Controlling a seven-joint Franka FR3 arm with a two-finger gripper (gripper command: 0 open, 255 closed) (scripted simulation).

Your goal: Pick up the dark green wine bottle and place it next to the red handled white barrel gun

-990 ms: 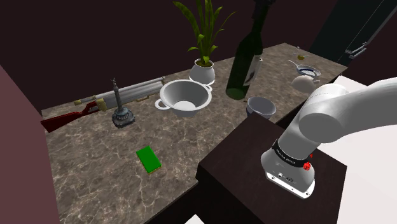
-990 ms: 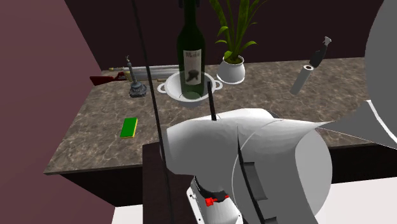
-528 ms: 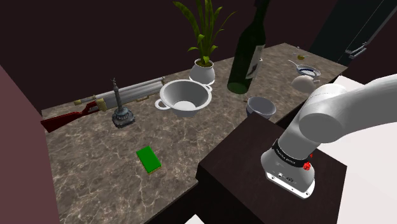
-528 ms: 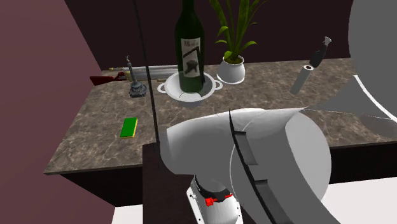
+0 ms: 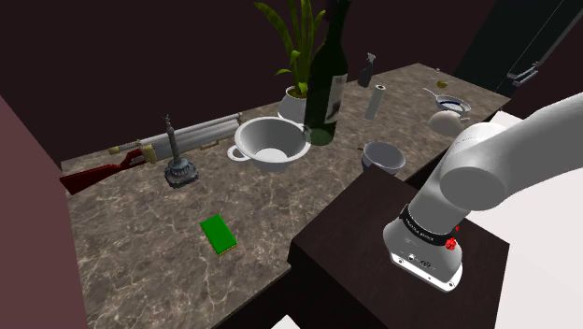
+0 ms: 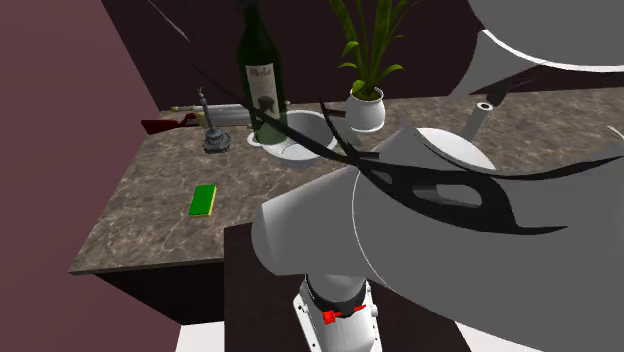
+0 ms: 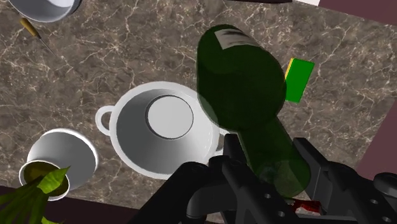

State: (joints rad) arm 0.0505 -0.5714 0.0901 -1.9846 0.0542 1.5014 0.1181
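The gripper (image 7: pixel 273 168) is clamped on the neck of the dark green wine bottle (image 7: pixel 245 89), one black finger on each side of the glass. The bottle (image 5: pixel 326 79) hangs in the air at a tilt, its base over the rim of the white two-handled bowl (image 5: pixel 271 142).

The counter (image 5: pixel 131 252) is brown stone with pale veins, and the bowl sits near its back edge. Dark maroon walls (image 5: pixel 140 56) close in behind and beside it.

The gun (image 5: pixel 210 129) lies on the counter beyond the bowl, its white barrel toward the bowl and its red stock away from it. A small dark figurine (image 5: pixel 177 164) stands between the bowl and the gun. A potted plant (image 5: pixel 299 56) stands just behind the bowl. A green and yellow sponge lies flat, well out from the bowl toward the counter's front edge.
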